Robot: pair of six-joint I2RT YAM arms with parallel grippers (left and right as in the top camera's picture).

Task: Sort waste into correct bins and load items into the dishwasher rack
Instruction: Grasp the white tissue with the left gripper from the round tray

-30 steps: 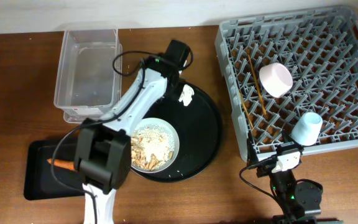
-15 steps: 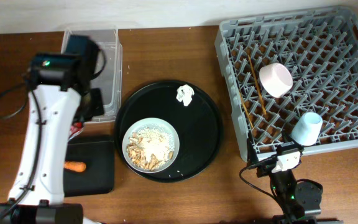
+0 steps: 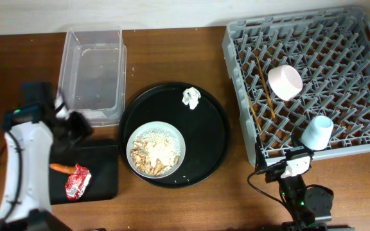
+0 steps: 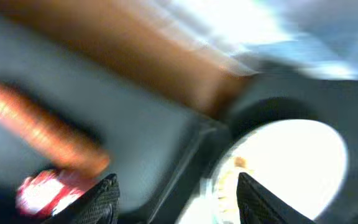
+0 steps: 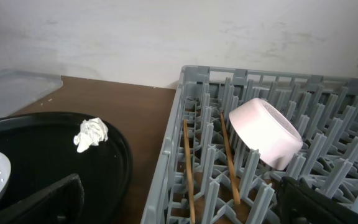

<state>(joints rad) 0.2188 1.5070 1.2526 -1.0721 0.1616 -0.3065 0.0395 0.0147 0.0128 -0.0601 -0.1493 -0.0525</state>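
Lying in the shallow black tray (image 3: 101, 187) at the near left of the tabletop (image 3: 172, 45), an orange carrot (image 3: 61, 168) and a red shiny snack wrapper (image 3: 78, 181) are seen just beside each other; whether they touch cannot be told. The wrapper is crinkled, with pale print on it. A crumpled white tissue (image 3: 191, 97) is left on the large round black tray (image 3: 207, 128), apart from the pale grey plate (image 3: 180, 153), on which beige rice-like scraps (image 3: 154, 151) are heaped. The clear tub (image 3: 92, 77) is set at the far left.

In the grey rack (image 3: 339, 58) the white-pink bowl (image 3: 284, 82) is tipped on its side among the pegs, the light-blue cup (image 3: 317, 132) is turned mouth down near the front edge, and the chopsticks (image 3: 263, 86) are laid along the left rows.

In the blurred left wrist view the left fingers (image 4: 101, 205) are shown spread, with nothing between them, above the black tray near the carrot. The right fingers (image 5: 42, 202) are likewise spread and bare, held low just outside the rack's near-left corner.

The round tray's rim is crowded by the tub and the black tray on its left. A strip of bare wood is left between the round tray and the rack, and another along the far edge between tub and rack.
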